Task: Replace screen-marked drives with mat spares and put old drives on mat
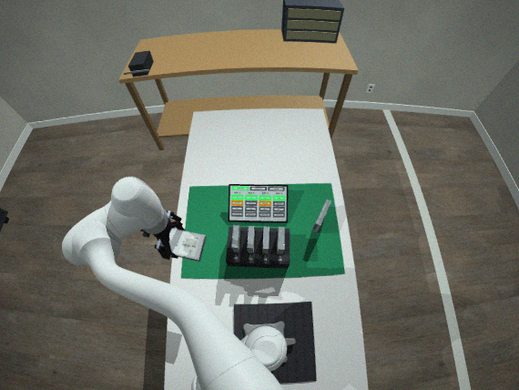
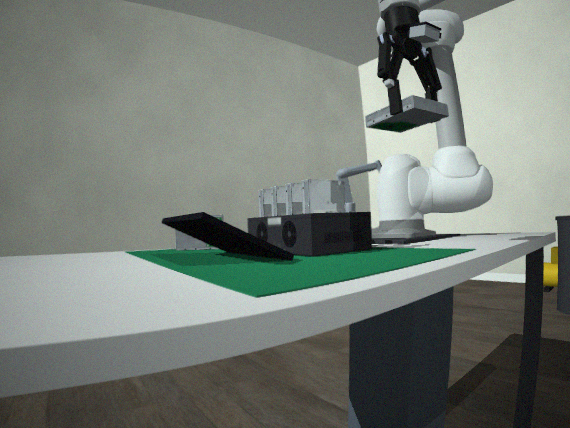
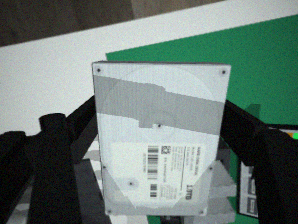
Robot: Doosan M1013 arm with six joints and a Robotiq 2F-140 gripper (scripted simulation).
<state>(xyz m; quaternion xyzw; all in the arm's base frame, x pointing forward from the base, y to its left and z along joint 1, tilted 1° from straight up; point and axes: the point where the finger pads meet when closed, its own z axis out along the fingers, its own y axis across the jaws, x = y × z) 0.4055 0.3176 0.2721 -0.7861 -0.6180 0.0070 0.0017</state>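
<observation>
Drive (image 1: pixel 188 244) (image 2: pixel 407 112) (image 3: pixel 160 137) lies flat, label up.

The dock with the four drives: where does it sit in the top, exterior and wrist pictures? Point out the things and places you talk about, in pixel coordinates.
Top: the dock (image 1: pixel 258 261) (image 2: pixel 342 234) is just below and right of centre, under the screen.
Exterior: right of centre, mid-height, behind the screen's tilted back.
Wrist: I can't place it for certain; the held drive (image 1: pixel 188 245) (image 2: pixel 407 112) (image 3: pixel 160 105) and claw (image 1: pixel 178 241) (image 2: pixel 416 104) (image 3: pixel 157 109) cover much of that picture.
Shared landmark: the green mat (image 1: pixel 207 200) (image 2: pixel 260 280) (image 3: pixel 260 65).
</observation>
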